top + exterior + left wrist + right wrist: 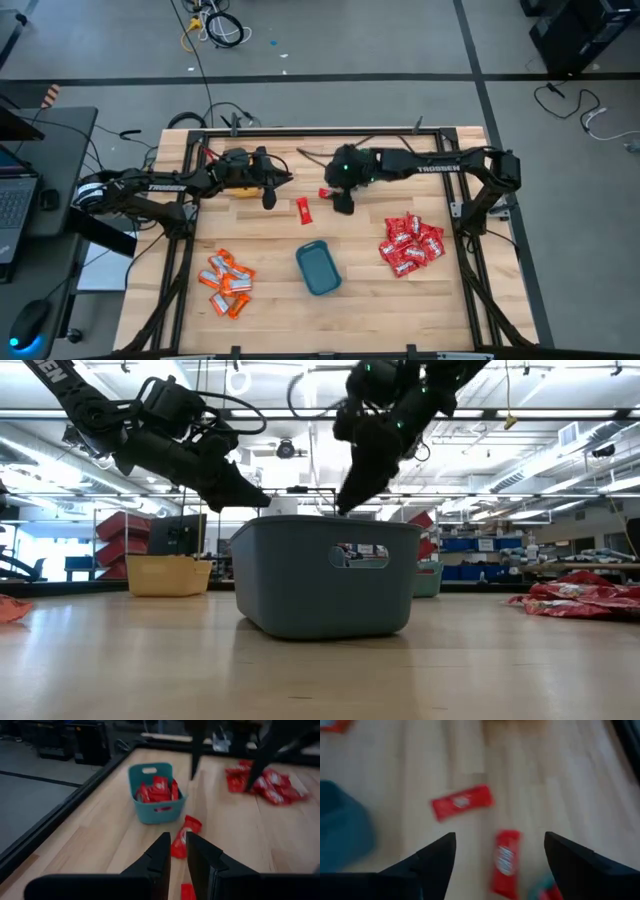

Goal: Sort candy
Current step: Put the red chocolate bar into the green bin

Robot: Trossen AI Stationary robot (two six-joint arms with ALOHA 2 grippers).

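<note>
lying loose at mid-table: two narrow red bars (pixel 304 208), with like ones filling the teal bin (pixel 318 268) at twelve o'clock, so probably heading there. hovering above with fingers spread wide: right gripper (pixel 500 852). waiting at nine o'clock, nearly pinched together, gripping nothing visible: left gripper (pixel 178 851).

We see a desk (pixel 270 240) of pale wood planks with a smooth, faintly sheened finish, framed by dark matt metal rails (pixel 320 130). The teal bin (pixel 318 268) looks like smooth matt plastic, as does the yellow bin (pixel 168 575). The candy (pixel 411 245) wears glossy red wrappers that crinkle, and the right gripper (pixel 500 852) fingers look matt black.
</note>
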